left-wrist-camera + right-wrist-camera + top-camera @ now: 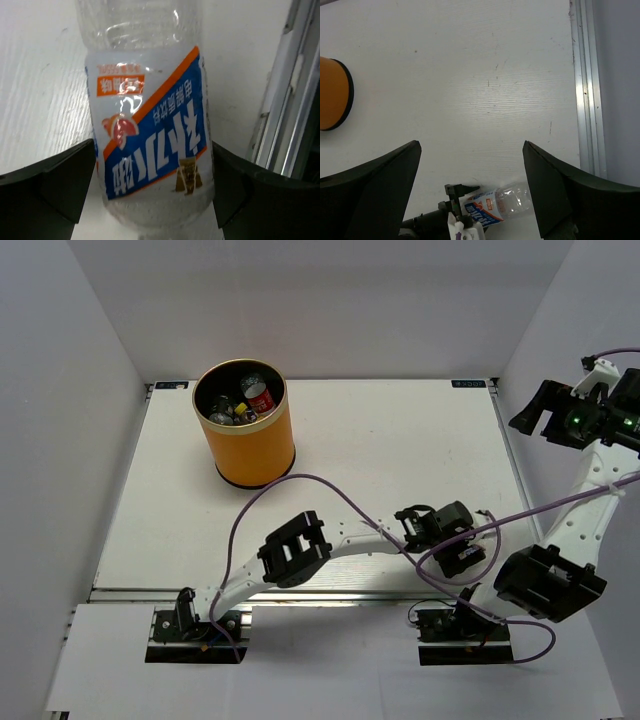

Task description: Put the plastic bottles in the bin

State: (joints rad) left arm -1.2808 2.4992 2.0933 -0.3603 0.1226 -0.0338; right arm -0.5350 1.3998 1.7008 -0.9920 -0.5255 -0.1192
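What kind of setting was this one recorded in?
Most likely a lab robot test cell: a white table boxed in by plain white walls, two robot arms bolted by a metal rail at its near edge, and an orange bin holding plastic bottles.

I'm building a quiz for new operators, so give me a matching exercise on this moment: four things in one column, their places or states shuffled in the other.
1 bin
2 blue-labelled bottle
3 right gripper
4 red-labelled bottle

a open, holding nothing
b straddled by the left gripper
c orange, standing far left on the table
d inside the bin

Pairs: 1-c, 2-b, 3-a, 4-d
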